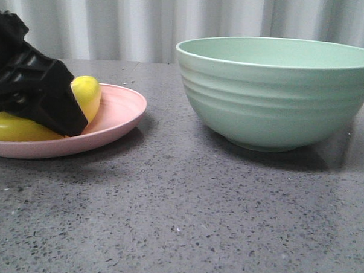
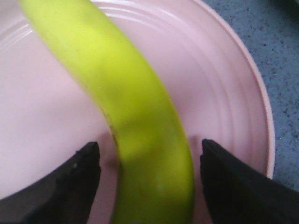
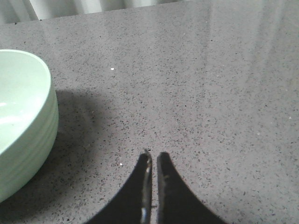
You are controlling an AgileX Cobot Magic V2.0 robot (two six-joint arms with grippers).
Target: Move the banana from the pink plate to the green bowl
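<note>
Your left gripper (image 2: 149, 179) is down over the pink plate (image 1: 119, 112), its fingers (image 2: 77, 179) spread wide on either side of the banana (image 2: 135, 135). In the left wrist view you can see a strip of pink plate between each fingertip and the yellow skin, so nothing is clamped yet. The banana lies on the plate, curved, with its middle passing between the fingers. From the front, the black gripper body covers the middle of the banana, and you see yellow on both sides of it (the rounded end toward the plate's centre, the other end at the frame's left edge).

The plate sits on the grey speckled bench (image 1: 178, 221) at the left. The green bowl (image 1: 280, 95) stands upright to its right, well apart from the plate, with bare bench between them.

Your right gripper (image 3: 153, 161) hangs over open bench just beside the bowl, its two fingertips pressed nearly together and holding nothing.
</note>
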